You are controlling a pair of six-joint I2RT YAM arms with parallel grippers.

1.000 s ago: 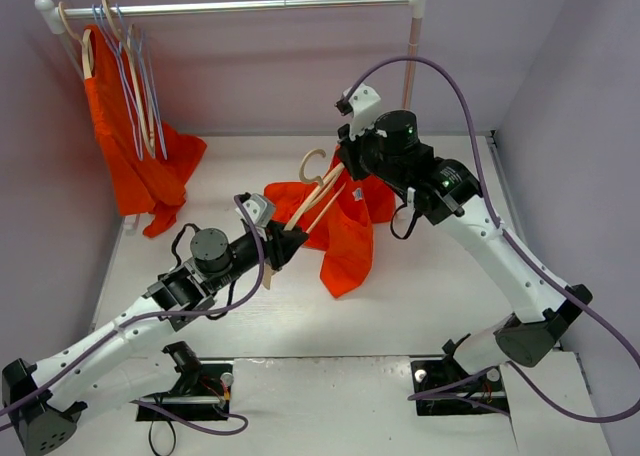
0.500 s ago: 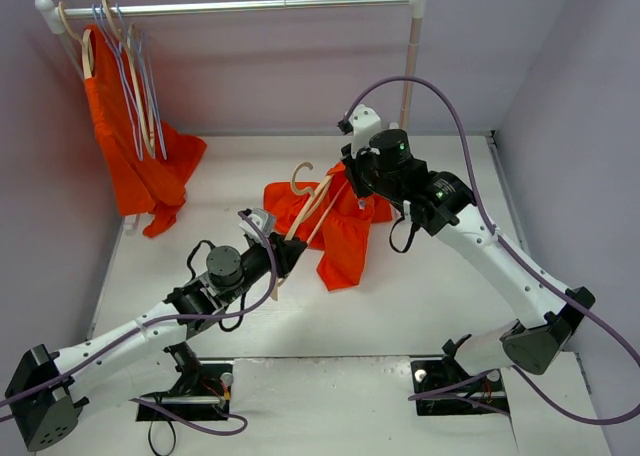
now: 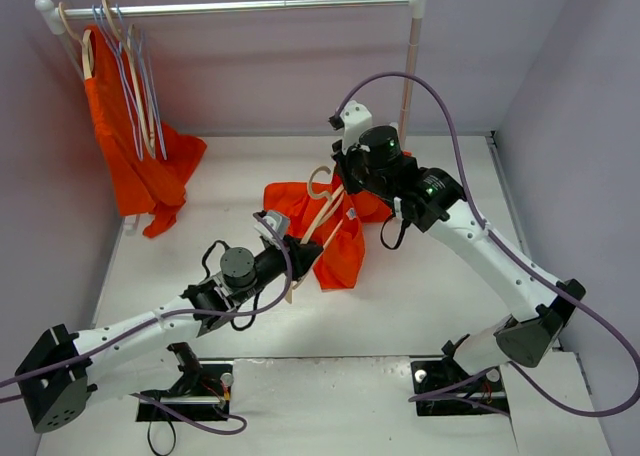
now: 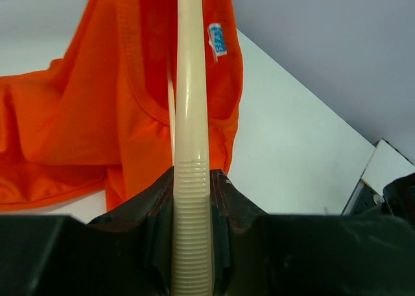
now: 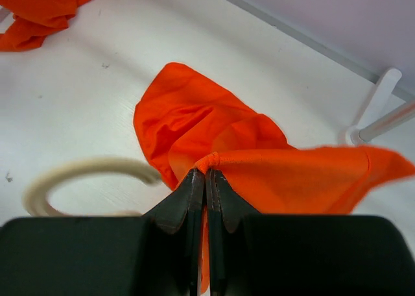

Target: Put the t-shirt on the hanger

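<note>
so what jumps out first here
The bright orange t-shirt is bunched mid-table, with the cream hanger held against it. The left fingers clamp the hanger's arm, and the right fingers pinch a fold of the shirt. Another orange garment hangs from the rail at back left.

The left hand (image 3: pixel 300 249) has been carried further toward the centre of the frame, and the left arm (image 3: pixel 150 321) has been stretched out behind it, its elbow swung rightward. The hanger (image 3: pixel 322 216) clamped in that hand has been shifted with it, so its hook (image 3: pixel 319 182) is now seen lower than a second ago and further right. The right hand (image 3: pixel 343 179) has been brought down and slightly left. The t-shirt (image 3: pixel 338 261) has been drawn in, and its hanging fold is shorter and narrower.
</note>
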